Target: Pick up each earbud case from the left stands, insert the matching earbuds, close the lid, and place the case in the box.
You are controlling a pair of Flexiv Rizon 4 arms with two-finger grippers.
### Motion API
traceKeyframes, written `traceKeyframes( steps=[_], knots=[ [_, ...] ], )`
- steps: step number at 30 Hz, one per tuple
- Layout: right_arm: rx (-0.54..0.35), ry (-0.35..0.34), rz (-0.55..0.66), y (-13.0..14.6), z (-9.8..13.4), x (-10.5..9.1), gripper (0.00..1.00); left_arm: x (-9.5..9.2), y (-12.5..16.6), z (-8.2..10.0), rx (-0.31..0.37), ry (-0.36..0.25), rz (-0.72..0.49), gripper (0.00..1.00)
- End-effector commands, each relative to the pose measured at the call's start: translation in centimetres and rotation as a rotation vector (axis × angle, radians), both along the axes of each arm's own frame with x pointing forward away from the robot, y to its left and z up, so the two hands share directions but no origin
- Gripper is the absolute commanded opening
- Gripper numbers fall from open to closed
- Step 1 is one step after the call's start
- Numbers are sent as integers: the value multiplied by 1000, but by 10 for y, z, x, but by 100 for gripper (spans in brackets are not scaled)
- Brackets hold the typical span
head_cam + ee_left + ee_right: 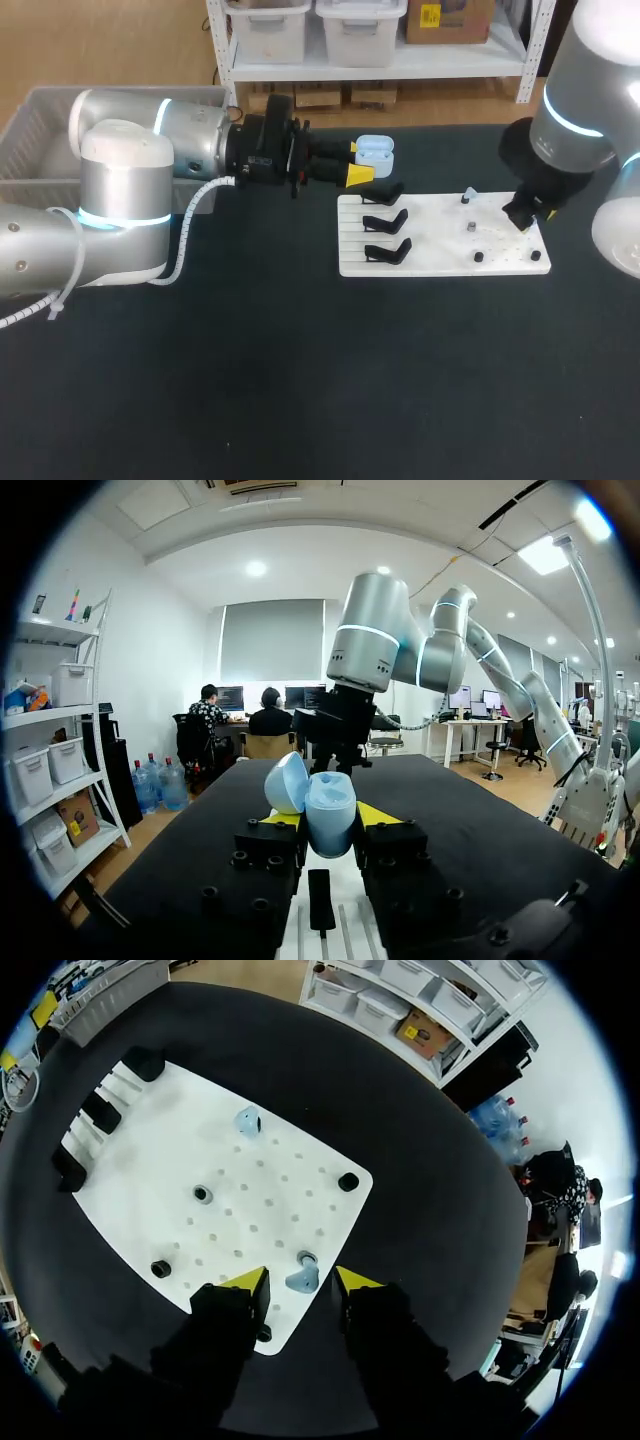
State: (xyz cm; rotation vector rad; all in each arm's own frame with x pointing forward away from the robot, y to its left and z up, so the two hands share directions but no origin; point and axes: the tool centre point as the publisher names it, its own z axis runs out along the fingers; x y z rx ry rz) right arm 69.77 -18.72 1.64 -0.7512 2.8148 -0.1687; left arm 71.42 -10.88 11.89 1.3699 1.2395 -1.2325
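Grips the open blue earbud case [328,813] between the left gripper [356,163] fingers, aloft beside the black stands [385,222]; hangs the right gripper [300,1284], fingers apart and touching nothing, directly over a loose earbud [303,1278] on the white board [285,1210], lined up with the gap

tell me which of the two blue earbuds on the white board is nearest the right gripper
The earbud at the middle of the board's short edge, between the open yellow tips of the right gripper. The other earbud sits well ahead, near the far edge.
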Motion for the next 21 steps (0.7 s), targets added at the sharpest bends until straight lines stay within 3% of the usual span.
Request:
traceKeyframes(
  steps=[1, 10, 21],
  knots=[
    [-8, -20, -6, 0, -2, -1, 40, 0, 0, 0, 1, 0, 1, 0],
    [-17, -33, -12, -1, -3, 4, 32, 0, 0, 0, 1, 0, 1, 0],
    [-18, -30, -19, -2, -4, 4, 30, 0, 0, 0, 1, 0, 1, 0]
  ],
)
